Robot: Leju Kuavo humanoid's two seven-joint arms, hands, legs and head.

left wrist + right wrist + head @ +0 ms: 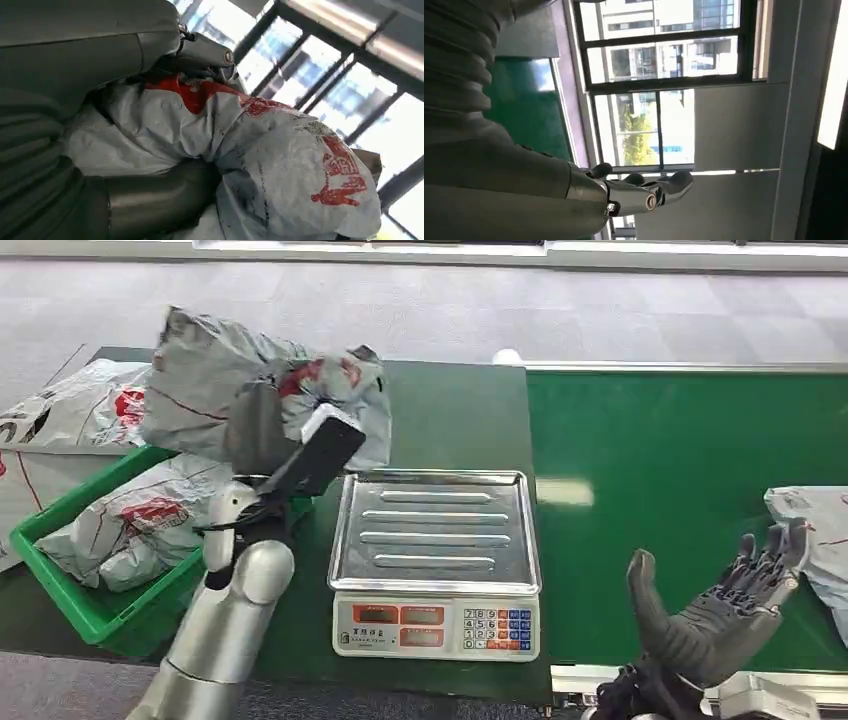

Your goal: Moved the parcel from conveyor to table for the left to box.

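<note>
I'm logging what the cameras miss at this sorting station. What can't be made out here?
- Grey parcel on the green conveyor: head view, cut off by the right edge.
- Silver scale's displays: head view, too small to read.

Head view evenly lit from overhead, soft shadows; pale glare patch on green conveyor belt (564, 490), sheen on scale tray (436, 530). Held parcel (250, 390) slightly motion-blurred. Both wrist views backlit: windows (659, 80) blown out, near hand cover dark and soft-focus. Mild edge distortion.
</note>
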